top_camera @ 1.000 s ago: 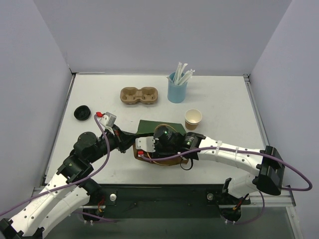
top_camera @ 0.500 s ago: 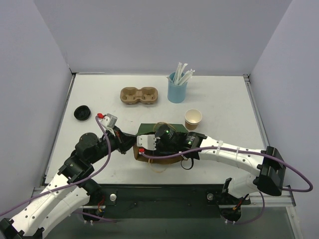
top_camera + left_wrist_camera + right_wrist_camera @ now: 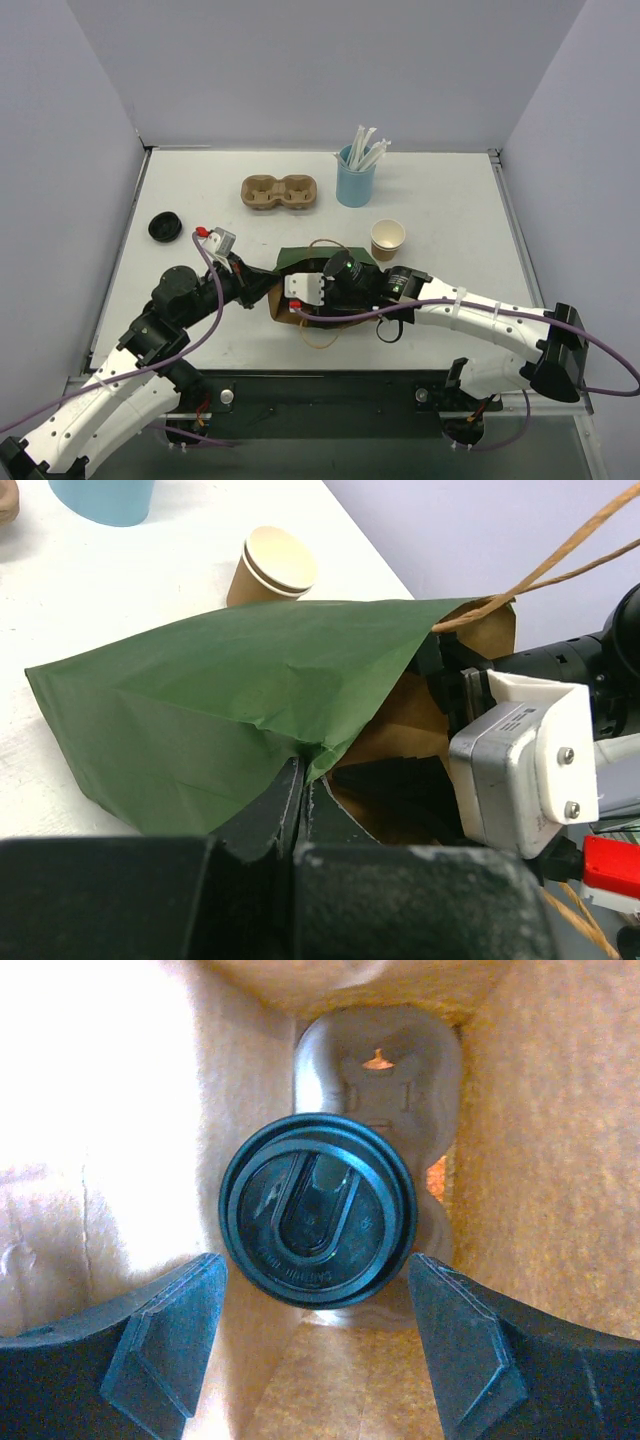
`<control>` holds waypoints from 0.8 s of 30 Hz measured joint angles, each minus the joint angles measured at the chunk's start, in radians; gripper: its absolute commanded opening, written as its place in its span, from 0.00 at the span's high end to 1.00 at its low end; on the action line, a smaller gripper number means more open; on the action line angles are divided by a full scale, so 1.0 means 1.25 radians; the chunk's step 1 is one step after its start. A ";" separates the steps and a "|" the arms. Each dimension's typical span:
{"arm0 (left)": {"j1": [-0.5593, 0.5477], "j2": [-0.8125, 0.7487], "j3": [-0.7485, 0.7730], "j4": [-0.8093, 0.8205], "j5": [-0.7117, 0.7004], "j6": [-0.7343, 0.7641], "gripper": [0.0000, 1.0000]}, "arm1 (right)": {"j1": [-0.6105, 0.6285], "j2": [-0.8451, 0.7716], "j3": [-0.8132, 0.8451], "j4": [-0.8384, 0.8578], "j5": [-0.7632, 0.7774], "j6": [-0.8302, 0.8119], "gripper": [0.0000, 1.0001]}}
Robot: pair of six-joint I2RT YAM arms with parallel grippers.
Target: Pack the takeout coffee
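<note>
A small, empty tan cup stands on the table right of the green paper bag (image 3: pixel 303 259); it also shows in the left wrist view (image 3: pixel 271 568). My left gripper (image 3: pixel 303 780) is shut on the bag's (image 3: pixel 220 700) mouth edge and holds it open. My right gripper (image 3: pixel 318 1345) is open inside the bag, its fingers (image 3: pixel 165 1340) either side of a black-lidded cup (image 3: pixel 318 1210) without touching it. That cup sits in a pulp carrier (image 3: pixel 385 1055) at the bag's bottom. In the top view the right wrist (image 3: pixel 345 280) hides the fingers.
A light-blue cup of white straws (image 3: pixel 355 178) stands at the back, with a brown two-hole pulp carrier (image 3: pixel 279 192) to its left. A black lid (image 3: pixel 164 227) lies at the left edge. The bag's twine handles (image 3: pixel 320 336) loop out front and back.
My right arm has drawn back to the right, with its gripper staying in the bag. The bag's handles are still in view. The left gripper keeps its hold.
</note>
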 measured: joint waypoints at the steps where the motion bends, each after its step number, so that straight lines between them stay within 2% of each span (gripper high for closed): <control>1: 0.000 0.001 0.000 0.001 0.000 0.000 1.00 | 0.000 -0.001 -0.002 -0.004 -0.002 0.000 0.25; 8: 0.000 0.010 0.000 0.005 0.002 -0.012 1.00 | 0.000 -0.001 -0.027 0.002 -0.003 -0.010 0.19; 16: 0.000 0.011 -0.004 0.006 0.001 -0.017 1.00 | 0.008 -0.001 -0.088 0.068 0.039 -0.013 0.19; 19: 0.000 0.011 -0.004 0.006 0.001 -0.021 1.00 | 0.013 -0.001 -0.095 0.096 0.057 -0.016 0.20; 24: 0.000 0.013 -0.004 0.007 0.001 -0.027 1.00 | 0.020 -0.001 -0.098 0.128 0.086 -0.025 0.27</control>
